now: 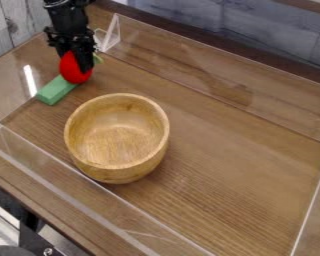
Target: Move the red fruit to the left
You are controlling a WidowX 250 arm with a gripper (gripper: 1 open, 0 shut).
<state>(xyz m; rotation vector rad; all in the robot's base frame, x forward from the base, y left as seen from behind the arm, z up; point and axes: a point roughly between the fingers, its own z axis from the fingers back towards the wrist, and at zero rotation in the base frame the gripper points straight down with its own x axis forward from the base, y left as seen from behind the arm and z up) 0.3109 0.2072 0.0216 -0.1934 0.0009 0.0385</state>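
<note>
The red fruit (73, 69) is a small glossy round toy at the far left of the wooden table. My black gripper (73, 58) comes down on it from above, fingers on either side of it and shut on it. Its lower half shows below the fingers. Whether it still touches the table I cannot tell.
A flat green block (53, 90) lies just in front and left of the fruit. A wooden bowl (116, 136) sits mid-table. Clear acrylic walls (112, 32) ring the work area, with a low front wall (69, 190) near me.
</note>
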